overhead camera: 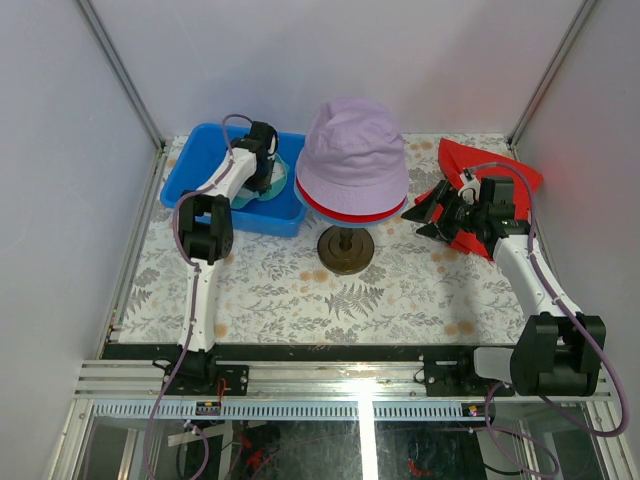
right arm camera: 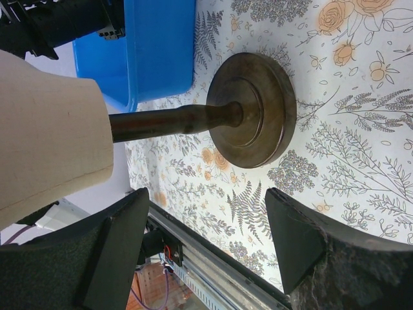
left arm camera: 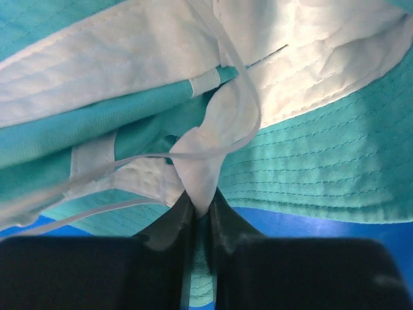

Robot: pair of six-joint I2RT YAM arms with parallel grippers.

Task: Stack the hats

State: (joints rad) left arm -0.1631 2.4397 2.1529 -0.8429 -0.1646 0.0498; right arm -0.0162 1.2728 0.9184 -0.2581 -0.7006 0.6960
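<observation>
From above, the lilac hat (overhead camera: pixel 352 150) sits over the red hat (overhead camera: pixel 345 213) on the stand (overhead camera: pixel 345 250) at the worktop's (overhead camera: pixel 420 290) back middle. The teal hat (overhead camera: pixel 277 186) lies in the blue bin (overhead camera: pixel 195 172). The right pincer (overhead camera: pixel 432 212) hangs beside the red cloth (overhead camera: pixel 500 165).

Left wrist: the left pincer (left arm camera: pixel 201 216) is nipped onto a white fold of the teal hat's lining.

Right wrist: jaws wide apart, empty, facing the stand.

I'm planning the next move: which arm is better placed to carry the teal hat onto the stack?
Left: the left gripper pinches the teal hat in the blue bin; the right gripper hangs open by the red cloth, holding nothing.
</observation>
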